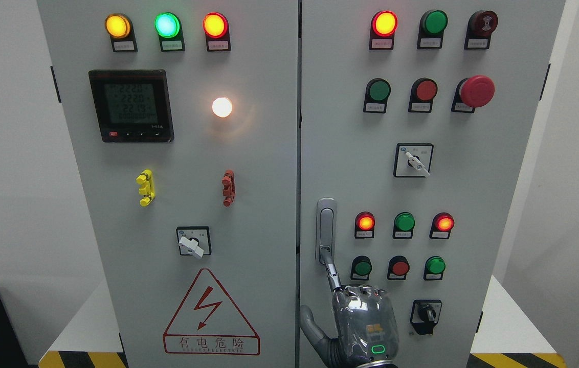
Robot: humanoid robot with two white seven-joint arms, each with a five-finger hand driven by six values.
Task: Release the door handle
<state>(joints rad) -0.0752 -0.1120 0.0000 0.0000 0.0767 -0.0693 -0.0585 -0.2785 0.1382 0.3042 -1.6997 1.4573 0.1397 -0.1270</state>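
Low on the cabinet's right door (473, 194), close to its left edge by the seam between the two doors, stands the upright door handle (326, 225). My hand (363, 322) rises from the bottom edge just under it; it belongs to my right arm. One finger (331, 268) is stretched upward with its tip touching the handle's lower end, the thumb juts out left, the other fingers are curled at the knuckles and grip nothing. Right of the handle sit red and green lamps (404, 223)
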